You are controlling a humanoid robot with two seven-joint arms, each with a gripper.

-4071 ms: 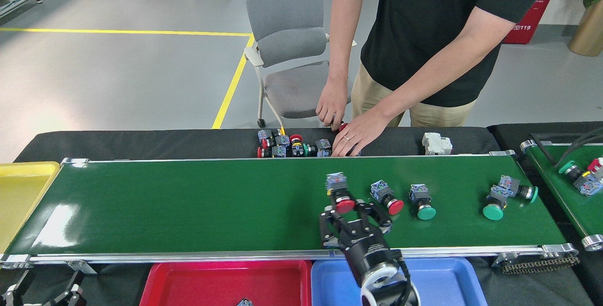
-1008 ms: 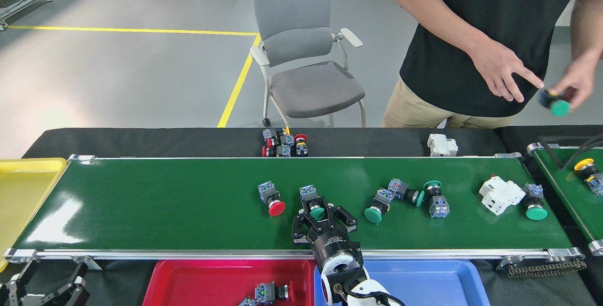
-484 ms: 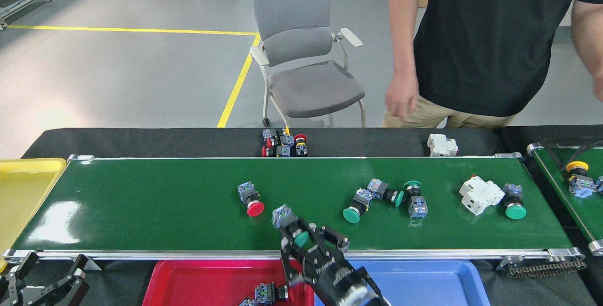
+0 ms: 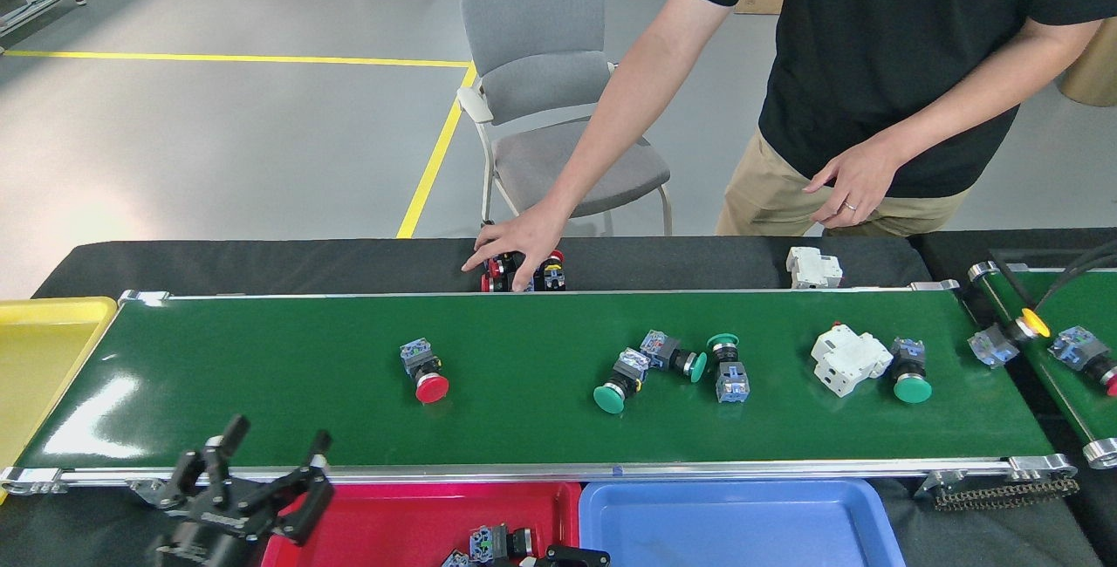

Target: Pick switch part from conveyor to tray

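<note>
The conveyor [image 4: 262, 358] carries a red-button switch part [image 4: 425, 372] left of centre. Three green-button switch parts [image 4: 618, 384] [image 4: 672, 353] [image 4: 726, 368] cluster in the middle and another [image 4: 907, 375] lies at the right. My left gripper [image 4: 277, 440] is open and empty, raised over the belt's near rail, left of and nearer than the red-button part. Only a black sliver of my right gripper [image 4: 572, 556] shows at the bottom edge between the trays. The red tray [image 4: 393, 515] holds a switch part [image 4: 490, 543].
A white breaker [image 4: 846, 359] lies on the belt. The blue tray [image 4: 742, 523] sits right of the red one, a yellow tray [image 4: 44, 349] at the far left. A person's hand [image 4: 515, 251] rests on the parts pile behind the belt. A second belt [image 4: 1073, 314] carries more parts.
My right gripper, which held a green-button part, has dropped below the frame. My left gripper has risen up over the near rail. The belt's parts have shifted left, and the person's hand reached the pile.
</note>
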